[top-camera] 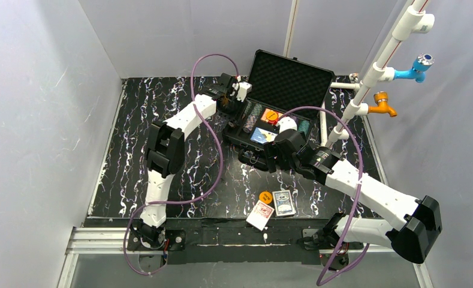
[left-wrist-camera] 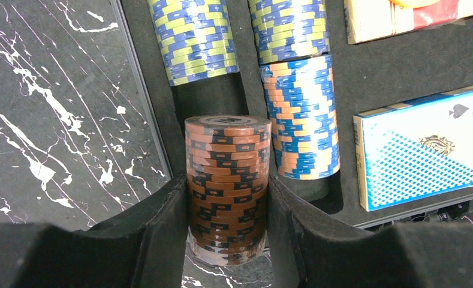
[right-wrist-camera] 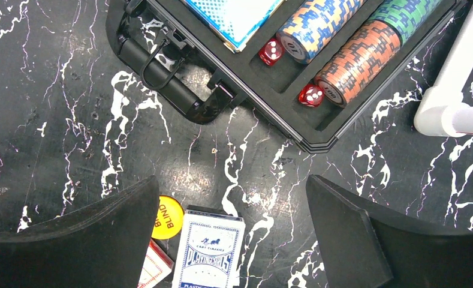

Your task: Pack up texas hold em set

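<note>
The black case [top-camera: 294, 77] lies open at the back, its foam lid upright. My left gripper [left-wrist-camera: 228, 180] is shut on a stack of brown-and-black chips [left-wrist-camera: 228, 150], held over the case's left rim [left-wrist-camera: 162, 138] beside a free slot. Yellow-blue chips [left-wrist-camera: 192, 39], orange-blue chips [left-wrist-camera: 303, 114] and a blue-backed deck [left-wrist-camera: 425, 156] lie in the tray. My right gripper [right-wrist-camera: 231, 180] hangs open over the bare table in front of the case [right-wrist-camera: 270, 120]. Below it lie a blue deck [right-wrist-camera: 210, 252], a red deck [right-wrist-camera: 156, 270] and a yellow "BLIND" disc [right-wrist-camera: 169, 216].
Two red dice [right-wrist-camera: 271, 51] sit in the chip slots. The case handle [right-wrist-camera: 162, 78] sticks out toward the arms. A white pipe frame [top-camera: 371, 78] with blue and orange taps stands at the right of the case. White walls close the table in.
</note>
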